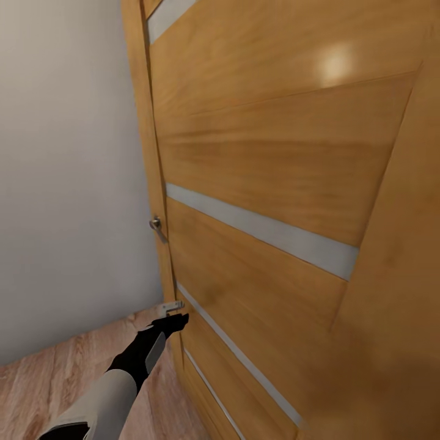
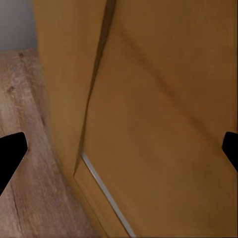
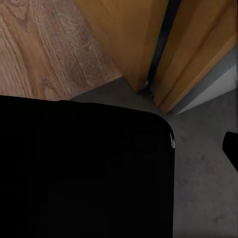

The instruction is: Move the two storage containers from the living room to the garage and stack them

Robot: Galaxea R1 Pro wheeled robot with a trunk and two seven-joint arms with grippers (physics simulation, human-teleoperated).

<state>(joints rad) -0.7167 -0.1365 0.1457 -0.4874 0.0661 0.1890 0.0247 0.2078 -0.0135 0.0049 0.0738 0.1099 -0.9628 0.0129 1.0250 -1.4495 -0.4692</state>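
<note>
The two storage containers are out of view. A tall orange-brown wooden door (image 1: 275, 153) with pale horizontal strips stands right in front of me. My left arm reaches low towards its edge, and my left gripper (image 1: 175, 311) sits right at the door's lower part. In the left wrist view that gripper (image 2: 119, 151) is open, its black fingertips (image 2: 10, 153) wide apart with bare door between them. In the right wrist view one black fingertip (image 3: 230, 148) shows at the picture's edge, set wide, with nothing held; a large black shape (image 3: 84, 168) hides the other side.
A metal door handle (image 1: 157, 225) sits on the door's edge, beside a plain grey wall (image 1: 67, 183). Light wood planks (image 1: 55, 373) cover the floor here. In the right wrist view dark grey floor (image 3: 208, 163) begins past the door frame (image 3: 198, 54).
</note>
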